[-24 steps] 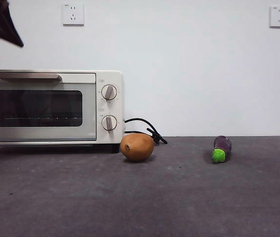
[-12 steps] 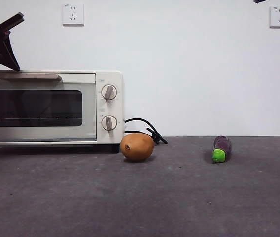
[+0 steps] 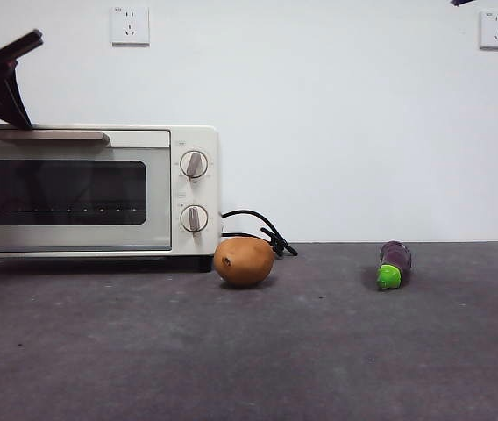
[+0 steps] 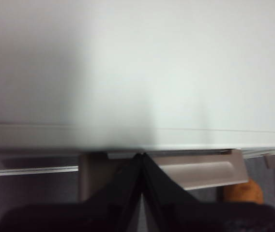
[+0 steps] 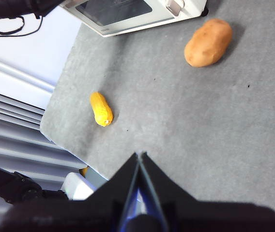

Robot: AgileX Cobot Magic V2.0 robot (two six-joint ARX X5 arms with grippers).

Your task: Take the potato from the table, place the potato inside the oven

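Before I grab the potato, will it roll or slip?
The potato is a smooth oval lying on its side on the flat table, so a nudge would probably roll it. Its skin looks smooth, so two narrow jaws might slip; grip across the middle.

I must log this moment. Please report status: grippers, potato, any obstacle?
Left gripper shut, at oven top by the door handle. Right gripper shut, high above table. Potato on table beside oven, untouched. Oven door closed.

Front light: bright, even, sharp
Shadows: soft, small beneath potato (image 3: 244, 260) and oven (image 3: 93, 190) on counter (image 3: 319, 351)
Left wrist: blurred, washed-out white
Right wrist: clear, daylit
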